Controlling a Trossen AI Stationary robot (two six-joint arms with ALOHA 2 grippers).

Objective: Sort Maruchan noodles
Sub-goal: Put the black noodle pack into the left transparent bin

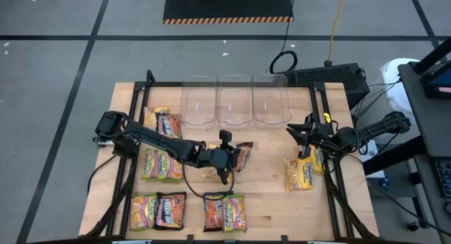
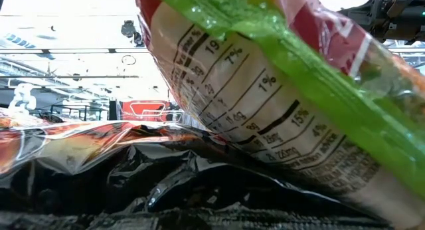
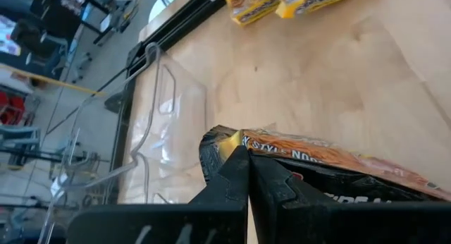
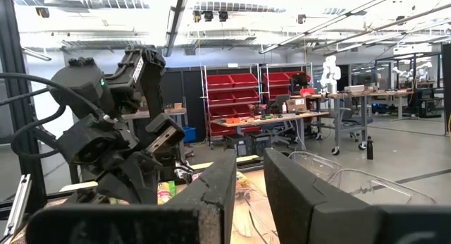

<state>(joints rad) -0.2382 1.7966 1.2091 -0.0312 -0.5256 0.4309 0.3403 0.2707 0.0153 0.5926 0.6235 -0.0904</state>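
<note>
Holding a black packet (image 1: 239, 158) at mid-worktop, our left tool (image 1: 227, 161) is clamped on it. Our right tool (image 1: 304, 133) waits near the right edge; whether its fingers are parted we cannot tell. All three bins (image 1: 235, 101) look empty, the other packets (image 1: 162, 165) unsorted, so we judge the sorting barely begun.

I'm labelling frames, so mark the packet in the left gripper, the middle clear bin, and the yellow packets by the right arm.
black packet (image 3: 331, 175), left wrist view, on its crinkled top face.
middle bin (image 1: 234, 120), high view, on its near rim.
yellow packets (image 1: 299, 175), high view, on the nearer packet's centre.
</note>
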